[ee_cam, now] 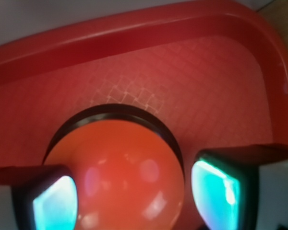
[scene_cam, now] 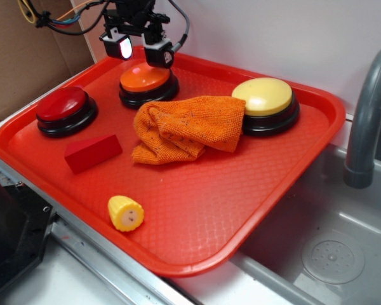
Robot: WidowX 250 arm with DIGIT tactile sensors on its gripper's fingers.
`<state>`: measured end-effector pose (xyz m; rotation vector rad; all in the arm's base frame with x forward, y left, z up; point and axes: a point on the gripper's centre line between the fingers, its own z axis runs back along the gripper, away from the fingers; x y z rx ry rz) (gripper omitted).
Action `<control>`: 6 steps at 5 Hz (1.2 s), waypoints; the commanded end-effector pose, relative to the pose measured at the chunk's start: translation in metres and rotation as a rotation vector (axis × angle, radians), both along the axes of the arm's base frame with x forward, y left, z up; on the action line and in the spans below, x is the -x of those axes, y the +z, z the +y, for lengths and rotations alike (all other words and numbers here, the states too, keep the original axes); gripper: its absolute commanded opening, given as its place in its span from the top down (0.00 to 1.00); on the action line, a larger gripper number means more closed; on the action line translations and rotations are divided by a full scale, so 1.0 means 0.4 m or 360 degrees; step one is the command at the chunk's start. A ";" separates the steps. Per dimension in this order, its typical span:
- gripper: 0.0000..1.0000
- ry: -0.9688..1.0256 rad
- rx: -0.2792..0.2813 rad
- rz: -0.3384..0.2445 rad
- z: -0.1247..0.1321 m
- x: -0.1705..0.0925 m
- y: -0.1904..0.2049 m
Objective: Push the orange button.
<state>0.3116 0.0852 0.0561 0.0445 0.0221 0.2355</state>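
A big red tray (scene_cam: 254,210) sits next to a gray sink (scene_cam: 330,254). The orange button (scene_cam: 145,79) is near the back edge of the tray, a bit left of the middle. The gripper (scene_cam: 141,52) hangs right over it, with its two fingers spread wide, one on each side of the shiny orange top. I cannot tell if the fingers touch the button or just float above it. From the wrist camera the orange dome fills the space between the two fingers (ee_cam: 216,191). A red button (scene_cam: 63,105) sits by the left edge. A yellow button (scene_cam: 261,96) sits near the back right corner. An orange cloth (scene_cam: 187,127) lies crumpled in the middle, touching the yellow button. A red wedge block (scene_cam: 92,152) lies in front of the red button. A little toy corn (scene_cam: 125,213) lies near the front edge.
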 end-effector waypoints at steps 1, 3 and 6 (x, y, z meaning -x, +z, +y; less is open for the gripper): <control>0.00 0.0004 -0.0036 -0.0031 -0.025 0.011 0.009; 0.00 -0.0213 -0.0145 -0.0101 -0.048 0.022 0.115; 0.00 -0.0273 -0.0152 -0.0350 -0.034 0.055 0.241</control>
